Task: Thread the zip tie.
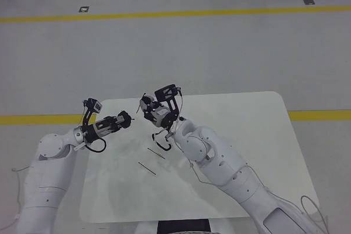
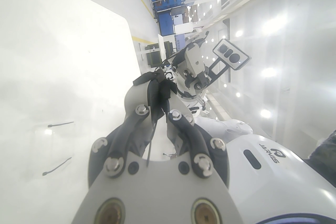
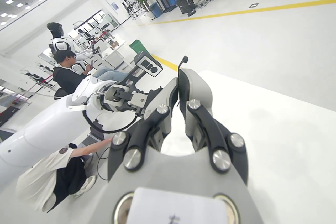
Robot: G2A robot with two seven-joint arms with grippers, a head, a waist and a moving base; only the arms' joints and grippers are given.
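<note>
Zip tie (image 3: 185, 59): its head and a length of strap clear the right gripper (image 3: 179, 83); another part is buried between the pressed pads (image 3: 183, 88).
Strap (image 2: 150, 146) in left gripper (image 2: 158, 86): far end lost behind dark fingertips (image 2: 164, 87); same tie or another, can't tell.
Spare ties (image 2: 60, 124): hazy in glare.

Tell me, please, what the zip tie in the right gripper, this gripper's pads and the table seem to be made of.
Zip tie: thin black strip with a small square head, slightly curved; probably matt plastic.
Pads of the right gripper: black, ribbed; likely rubber.
Table: white, smooth, faintly glossy; perhaps laminate or painted board, the look leaves it open.
</note>
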